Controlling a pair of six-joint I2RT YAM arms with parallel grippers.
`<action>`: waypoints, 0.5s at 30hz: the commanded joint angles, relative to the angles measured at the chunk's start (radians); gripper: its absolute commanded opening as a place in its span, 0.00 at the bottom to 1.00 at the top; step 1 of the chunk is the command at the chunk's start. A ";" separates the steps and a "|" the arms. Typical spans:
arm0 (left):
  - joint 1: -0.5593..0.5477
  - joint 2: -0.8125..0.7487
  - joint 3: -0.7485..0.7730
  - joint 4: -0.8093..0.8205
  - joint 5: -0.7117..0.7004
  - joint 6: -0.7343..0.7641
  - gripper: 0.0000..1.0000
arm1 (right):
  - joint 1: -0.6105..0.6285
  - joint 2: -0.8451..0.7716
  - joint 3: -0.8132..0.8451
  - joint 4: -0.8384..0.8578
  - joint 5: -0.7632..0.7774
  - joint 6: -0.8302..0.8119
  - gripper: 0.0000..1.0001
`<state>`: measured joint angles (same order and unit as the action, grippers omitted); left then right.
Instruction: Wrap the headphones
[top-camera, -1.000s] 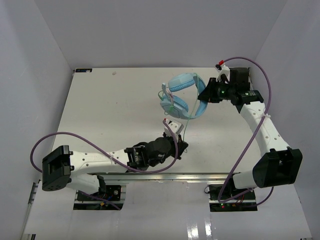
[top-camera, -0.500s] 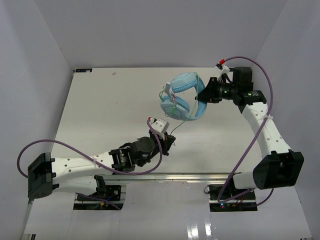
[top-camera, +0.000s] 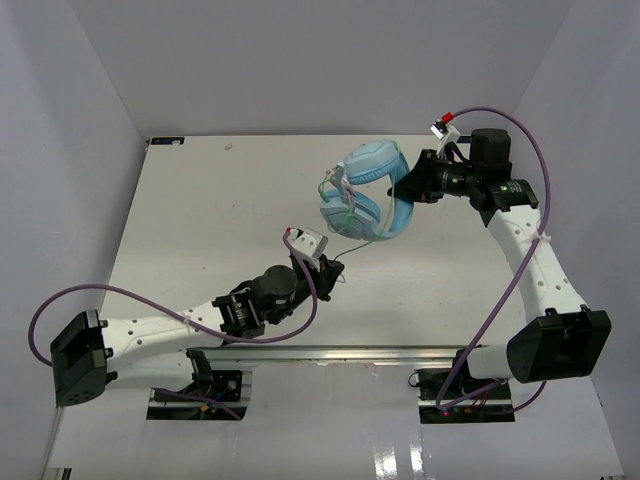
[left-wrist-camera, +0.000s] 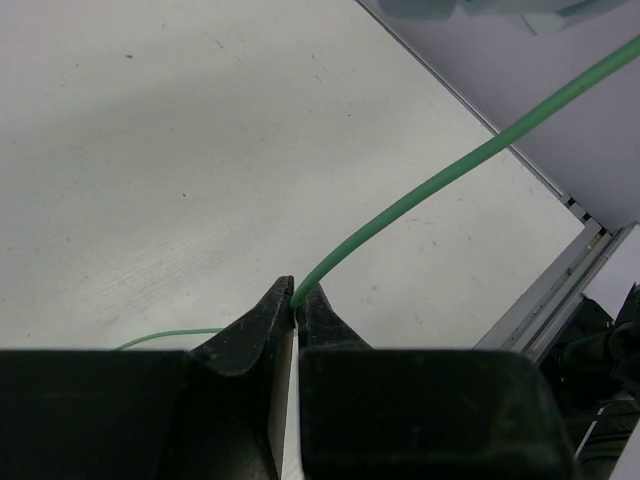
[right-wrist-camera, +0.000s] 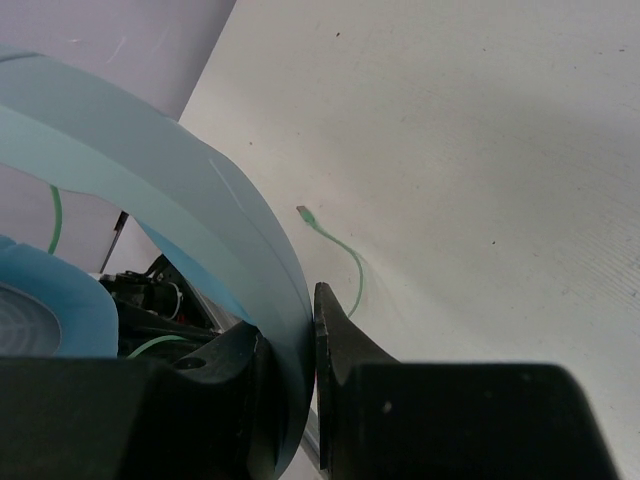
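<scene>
The light blue headphones (top-camera: 362, 195) hang above the table at the back right. My right gripper (top-camera: 405, 187) is shut on their headband (right-wrist-camera: 230, 215), which fills the gap between its fingers in the right wrist view. One ear cup (right-wrist-camera: 40, 300) shows at that view's left edge. My left gripper (top-camera: 335, 270) is shut on the thin pale green cable (left-wrist-camera: 450, 170), pinched at its fingertips (left-wrist-camera: 280, 297). The cable (top-camera: 355, 246) runs from there up to the ear cups. The cable's loose end with the small plug (right-wrist-camera: 303, 212) hangs in the air.
The white table (top-camera: 200, 220) is boxed in by pale walls on three sides. A metal rail (top-camera: 350, 350) runs along its near edge. Purple arm cables (top-camera: 510, 270) loop beside both arms. The table's edge and frame (left-wrist-camera: 560, 290) show at the right of the left wrist view.
My left gripper has drawn back to the left and a little farther from the near edge, holding the cable, which now runs straighter. My right gripper with the headphones has shifted slightly up.
</scene>
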<state>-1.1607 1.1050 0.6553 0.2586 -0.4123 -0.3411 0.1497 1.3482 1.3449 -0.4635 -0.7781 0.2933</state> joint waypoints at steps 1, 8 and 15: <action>0.049 0.020 -0.025 0.098 0.056 -0.027 0.26 | -0.009 -0.051 0.054 0.063 -0.089 0.069 0.08; 0.081 0.168 -0.039 0.271 0.141 -0.077 0.42 | -0.009 -0.057 0.045 0.063 -0.079 0.073 0.08; 0.081 0.299 -0.055 0.406 0.204 -0.109 0.48 | -0.010 -0.054 0.046 0.063 -0.073 0.073 0.08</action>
<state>-1.0817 1.3628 0.6136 0.5381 -0.2669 -0.4183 0.1452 1.3300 1.3449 -0.4616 -0.7927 0.3140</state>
